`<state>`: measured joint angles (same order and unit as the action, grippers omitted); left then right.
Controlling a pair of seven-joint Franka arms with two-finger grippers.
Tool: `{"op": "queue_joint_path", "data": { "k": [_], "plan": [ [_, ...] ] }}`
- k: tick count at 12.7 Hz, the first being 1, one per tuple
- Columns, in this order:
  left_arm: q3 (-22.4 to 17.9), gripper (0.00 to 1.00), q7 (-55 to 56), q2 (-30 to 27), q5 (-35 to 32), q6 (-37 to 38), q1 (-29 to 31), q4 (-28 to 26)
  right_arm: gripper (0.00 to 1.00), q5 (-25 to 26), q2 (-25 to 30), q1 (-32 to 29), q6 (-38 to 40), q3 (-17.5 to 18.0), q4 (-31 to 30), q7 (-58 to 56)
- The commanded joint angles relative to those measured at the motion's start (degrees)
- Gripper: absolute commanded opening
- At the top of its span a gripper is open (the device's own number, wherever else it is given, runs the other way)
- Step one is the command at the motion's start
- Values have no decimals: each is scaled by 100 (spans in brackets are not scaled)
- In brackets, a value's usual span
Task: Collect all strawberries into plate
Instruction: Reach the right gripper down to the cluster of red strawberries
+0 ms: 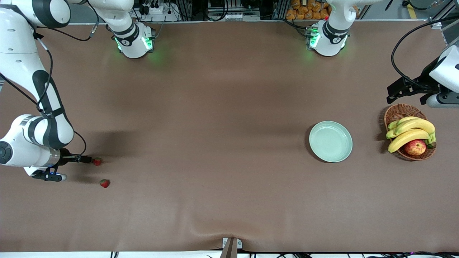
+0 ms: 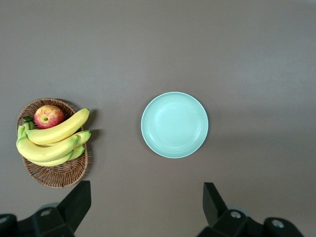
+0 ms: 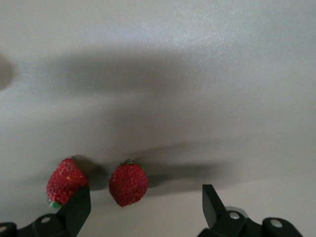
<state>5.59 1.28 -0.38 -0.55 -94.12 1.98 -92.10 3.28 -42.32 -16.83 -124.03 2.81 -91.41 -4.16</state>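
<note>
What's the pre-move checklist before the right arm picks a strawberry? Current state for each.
1. Right gripper open: ok, fingers spread in the right wrist view.
2. Right gripper on target: ok, low by the strawberry farther from the front camera; a second strawberry lies nearer the camera.
3. All strawberries located: not ok, only two show; none in the plate.
4. Berry between the fingers: cannot tell; in the right wrist view one strawberry sits at a fingertip, the other just inside it.
5. Plate free to receive: ok, nothing on it, beside the basket of bananas and an apple.
6. Left gripper out of the way: ok, open, waiting above the basket end.
</note>
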Motion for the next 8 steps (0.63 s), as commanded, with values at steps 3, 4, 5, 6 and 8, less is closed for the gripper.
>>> {"op": "queue_joint_path", "data": {
  "k": [3, 4, 5, 6, 8],
  "plan": [
    [21, 100, -49, -14, 29, -36, 4, -19, 94, 103, 5, -137, -121, 97, -70, -94],
    [21, 100, -41, -14, 29, -27, -4, -36, 86, 103, -4, -128, -121, 97, -70, -94],
    [21, 100, -41, -32, 29, -19, -5, -45, 80, 94, -13, -128, -121, 97, -70, -94],
    [21, 100, -41, -41, 29, -10, 4, -45, 78, 94, -21, -128, -121, 97, -79, -85],
    [29, 100, -41, -49, 29, -10, 4, -63, 71, 77, -39, -128, -121, 97, -79, -85]
  ]
}}
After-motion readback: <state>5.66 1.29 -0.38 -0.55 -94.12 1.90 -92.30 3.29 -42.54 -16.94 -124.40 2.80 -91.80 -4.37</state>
